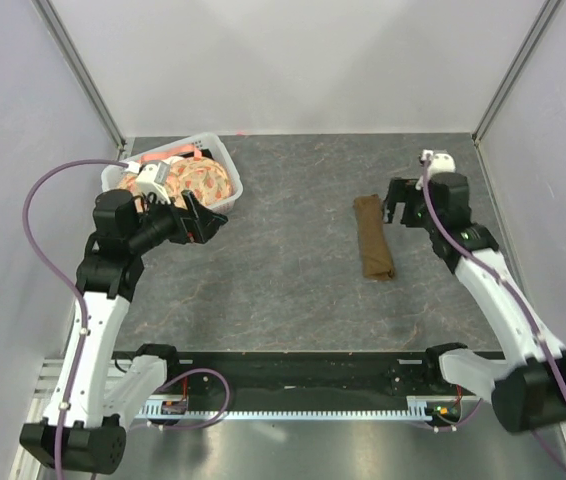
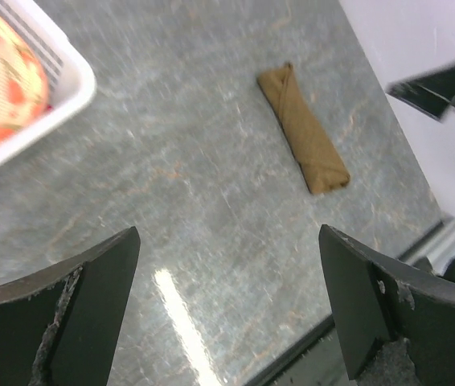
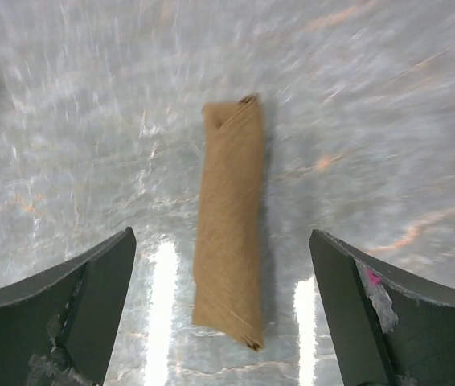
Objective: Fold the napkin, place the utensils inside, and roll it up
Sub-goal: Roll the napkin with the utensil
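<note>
Napkin [image 1: 373, 238] lies rolled up on the surface [image 1: 283, 280], right of centre, long axis running near-to-far; no utensil shows, likely inside. Right tool [image 1: 403, 205] is spread wide and empty just beside the roll's far end, so the right arm is much nearer. Left tool [image 1: 206, 220] is also spread and empty, well apart by the white basket [image 2: 71, 84].

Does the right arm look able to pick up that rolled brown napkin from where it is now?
Probably yes. The right gripper hangs open close to the napkin, which lies alone on the bare table and sits centred between the spread jaws in the wrist view. Nothing blocks the way.
</note>
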